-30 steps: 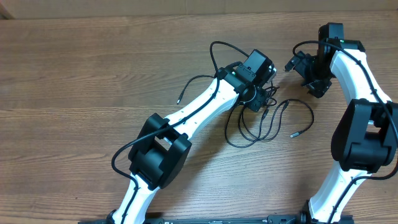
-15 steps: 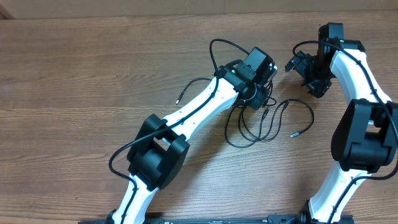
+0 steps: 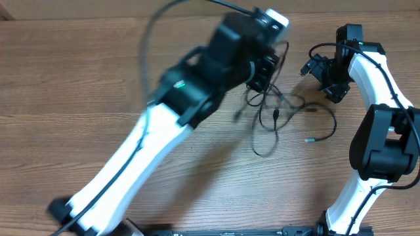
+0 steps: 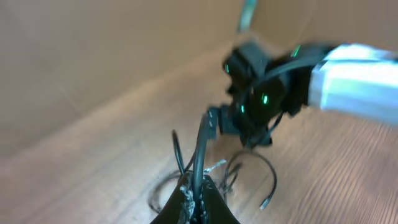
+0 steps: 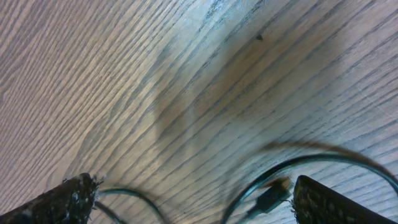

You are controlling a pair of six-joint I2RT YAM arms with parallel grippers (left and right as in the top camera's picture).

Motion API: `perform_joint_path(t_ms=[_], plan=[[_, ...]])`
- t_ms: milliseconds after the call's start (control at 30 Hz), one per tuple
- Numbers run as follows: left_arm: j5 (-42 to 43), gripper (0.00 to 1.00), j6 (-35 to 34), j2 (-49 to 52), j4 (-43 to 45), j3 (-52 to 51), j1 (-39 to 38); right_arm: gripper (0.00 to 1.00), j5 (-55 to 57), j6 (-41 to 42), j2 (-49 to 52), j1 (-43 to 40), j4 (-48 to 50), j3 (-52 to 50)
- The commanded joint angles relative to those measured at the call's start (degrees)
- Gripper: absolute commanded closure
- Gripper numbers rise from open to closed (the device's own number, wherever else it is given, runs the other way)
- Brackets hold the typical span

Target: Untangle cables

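Brown wood-grain table (image 3: 79,78), grain running left to right. Beyond its far edge, a plain tan wall (image 4: 93,50), blurred in the left wrist view.

Cables (image 3: 283,117) in a loose black tangle right of centre, toward the far side, between the two arms. Near part of the tangle spread in flat loops on the wood. One silver-tipped plug (image 3: 308,139) lying at the near right of the loops. Far part of the tangle raised off the table.

Left gripper (image 3: 264,67) blurred in the overhead view, above the far part of the tangle. In its own wrist view, fingers (image 4: 213,205) clenched on a black strand, pressed close together. Left arm (image 3: 151,151), white and black, slanting across the table from the near left, hiding the wood beneath it and the left side of the tangle.

Right gripper (image 3: 323,71) at the far right, just beside the tangle, jaws spread wide, grasping nothing. Between them in the wrist view: wood, a curved strand, a small plug (image 5: 272,196) close to one finger. Right arm (image 3: 384,131) along the right edge.
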Motion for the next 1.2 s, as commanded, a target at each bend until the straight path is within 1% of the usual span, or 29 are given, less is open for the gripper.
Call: perform_joint_path(t_ms=[0, 133, 233, 267, 300, 400, 433, 500, 600, 700, 833, 1000, 1167], plan=[[-3.1, 0.96, 1.0, -3.3, -1.9, 0.9, 0.9, 0.00, 0.5, 0.0, -0.6, 0.2, 0.3, -0.3], [-8.6, 0.96, 1.0, -4.6, -9.0, 0.9, 1.2, 0.00, 0.5, 0.0, -0.6, 0.2, 0.3, -0.3], [-12.4, 0.96, 0.6, -3.9, -16.1, 0.7, 1.7, 0.00, 0.5, 0.0, -0.6, 0.2, 0.3, -0.3], [-13.6, 0.96, -0.5, -3.6, -19.1, 0.7, 2.0, 0.00, 0.5, 0.0, -0.6, 0.2, 0.3, -0.3], [-14.9, 0.96, -1.9, -3.3, -22.2, 0.7, 2.3, 0.00, 0.5, 0.0, -0.6, 0.2, 0.3, -0.3], [-19.8, 0.96, -9.2, -1.7, -32.0, 0.1, 3.4, 0.00, 0.5, 0.0, -0.6, 0.2, 0.3, -0.3], [-21.3, 0.96, -11.9, -1.2, -34.3, -0.9, 3.9, 0.00, 0.5, 0.0, -0.6, 0.2, 0.3, -0.3], [-22.5, 0.95, -16.0, -0.3, -36.3, -3.7, 4.7, 0.00, 0.5, 0.0, -0.6, 0.2, 0.3, -0.3], [-22.4, 0.96, -19.4, 1.1, -35.7, -9.4, 5.6, 0.00, 0.5, 0.0, -0.6, 0.2, 0.3, -0.3], [-22.4, 0.96, -21.6, 2.3, -32.6, -15.5, 6.3, 0.00, 0.5, 0.0, -0.6, 0.2, 0.3, -0.3], [-22.6, 0.96, -21.7, 3.0, -26.5, -23.1, 6.7, 0.00, 0.5, 0.0, -0.6, 0.2, 0.3, -0.3], [-23.7, 0.96, -22.1, 3.0, -21.9, -27.4, 9.4, 0.00, 0.5, 0.0, -0.6, 0.2, 0.3, -0.3], [-23.5, 0.96, -24.8, 3.0, -19.9, -27.9, 14.4, 0.00, 0.5, 0.0, -0.6, 0.2, 0.3, -0.3]])
